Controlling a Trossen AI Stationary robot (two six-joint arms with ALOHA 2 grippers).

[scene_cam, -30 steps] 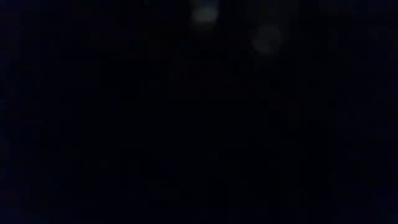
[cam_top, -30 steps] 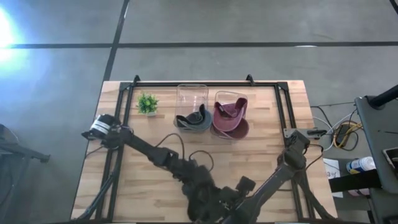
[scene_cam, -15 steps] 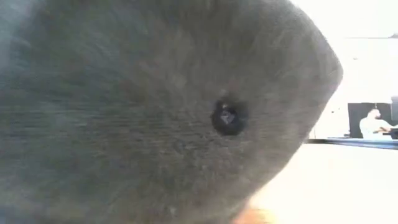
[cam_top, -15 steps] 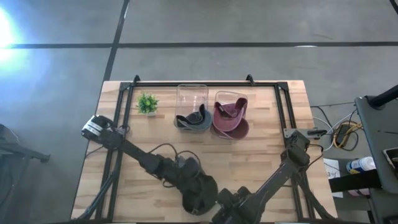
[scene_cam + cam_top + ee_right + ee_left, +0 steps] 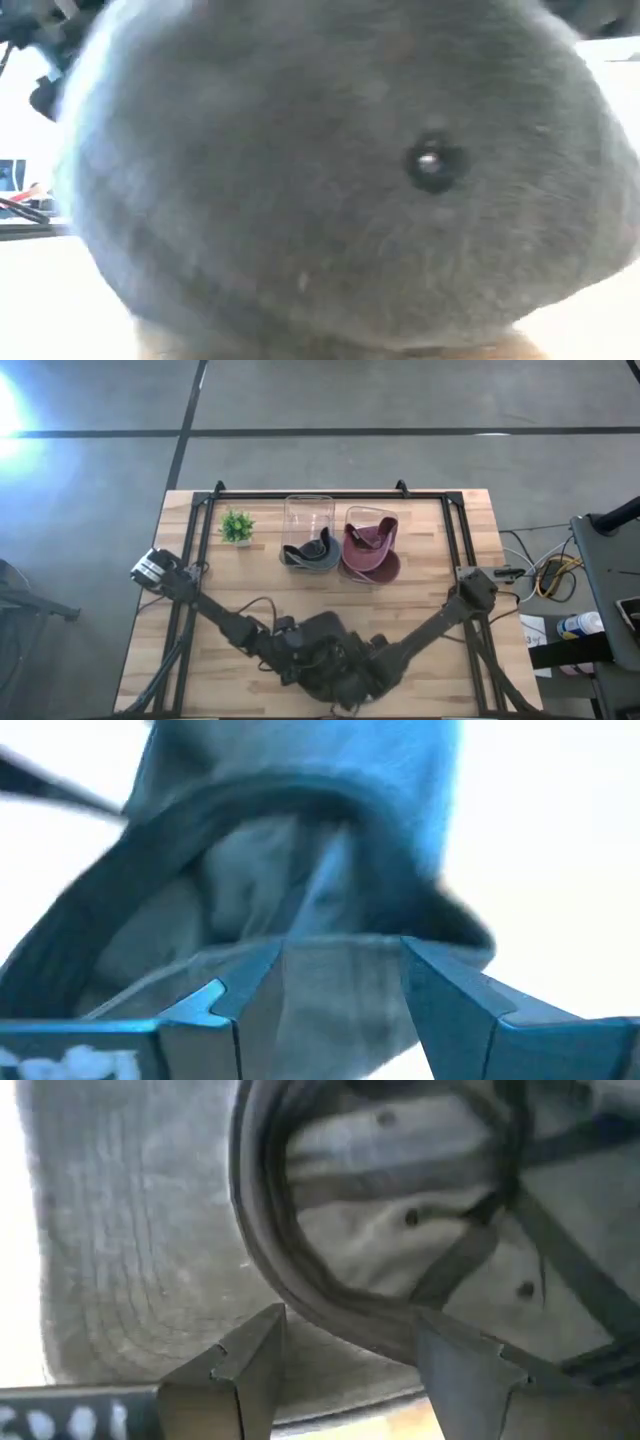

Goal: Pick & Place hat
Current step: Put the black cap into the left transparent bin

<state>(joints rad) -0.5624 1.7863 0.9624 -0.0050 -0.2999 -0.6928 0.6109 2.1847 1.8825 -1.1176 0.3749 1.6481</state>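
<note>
Two wrist views: hat [image 5: 400, 1210] interior

- The grey hat [image 5: 340, 190] fills the low view, blurred, hiding the table behind it.
- From above, both arms cover it.

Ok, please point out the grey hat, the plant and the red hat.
grey hat [image 5: 330, 200], low view, on its crown beside the eyelet.
plant [image 5: 237, 525], high view, on its green leaves.
red hat [image 5: 368, 540], high view, on its crown in the clear bin.
</note>
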